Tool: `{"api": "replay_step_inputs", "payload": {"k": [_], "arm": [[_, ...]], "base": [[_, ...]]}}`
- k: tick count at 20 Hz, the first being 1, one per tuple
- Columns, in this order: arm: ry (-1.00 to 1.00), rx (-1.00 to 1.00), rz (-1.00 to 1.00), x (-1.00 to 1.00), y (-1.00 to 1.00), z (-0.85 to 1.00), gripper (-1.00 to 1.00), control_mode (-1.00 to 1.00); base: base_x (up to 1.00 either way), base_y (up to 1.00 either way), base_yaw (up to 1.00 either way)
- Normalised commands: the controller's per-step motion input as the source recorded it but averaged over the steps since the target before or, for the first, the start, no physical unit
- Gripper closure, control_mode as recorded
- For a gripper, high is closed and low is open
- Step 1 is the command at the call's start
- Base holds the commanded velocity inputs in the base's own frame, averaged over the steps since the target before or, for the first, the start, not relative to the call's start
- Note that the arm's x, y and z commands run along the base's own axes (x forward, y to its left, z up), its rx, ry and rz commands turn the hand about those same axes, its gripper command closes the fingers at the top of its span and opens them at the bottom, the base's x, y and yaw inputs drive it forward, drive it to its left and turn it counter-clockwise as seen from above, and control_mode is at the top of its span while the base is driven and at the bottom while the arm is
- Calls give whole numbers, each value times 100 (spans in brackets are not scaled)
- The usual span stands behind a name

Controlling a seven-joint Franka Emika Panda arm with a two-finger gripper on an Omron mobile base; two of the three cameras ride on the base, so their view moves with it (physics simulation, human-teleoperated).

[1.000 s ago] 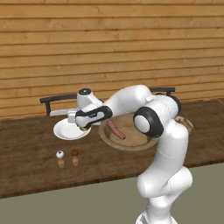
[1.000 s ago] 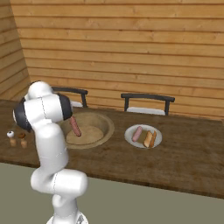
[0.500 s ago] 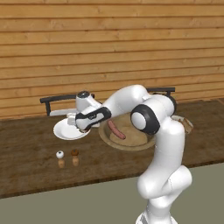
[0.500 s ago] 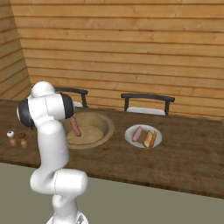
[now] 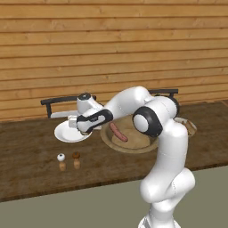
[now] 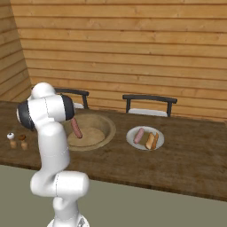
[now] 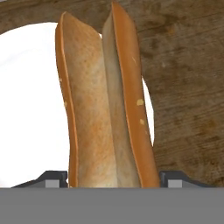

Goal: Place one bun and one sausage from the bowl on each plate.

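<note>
End effector (image 7: 107,177): clenched on the bun (image 7: 105,100), one finger at each side of it. You see the bun standing out lengthwise from the jaws, split side facing the camera.
Bun position: held over the left plate (image 5: 67,133), not yet resting on it.
Left plate: bare white surface shows under the bun, so you have room to set it down flat.
Bowl (image 5: 149,143): one sausage (image 5: 118,132) lies inside, left there for a later pick.
Right plate (image 6: 160,141): already carries a bun and a sausage.
Shakers (image 5: 69,160): on the worktop (image 5: 31,173) near the left plate; judged clear of your descent.
Step in hand: lower and let go.
</note>
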Motion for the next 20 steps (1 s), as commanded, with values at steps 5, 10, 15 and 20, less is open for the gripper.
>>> {"api": "replay_step_inputs", "payload": {"k": [5, 10, 15, 20], "arm": [[0, 0, 0, 0, 0, 0, -100, -100], [0, 0, 1, 0, 0, 4, -100, -100], [-4, 0, 0, -32, -16, 68, -100, -100], [-3, 0, 1, -84, -69, 81, -100, -100]], "base": [[0, 0, 0], [0, 0, 0], [0, 0, 0], [0, 0, 0]]}}
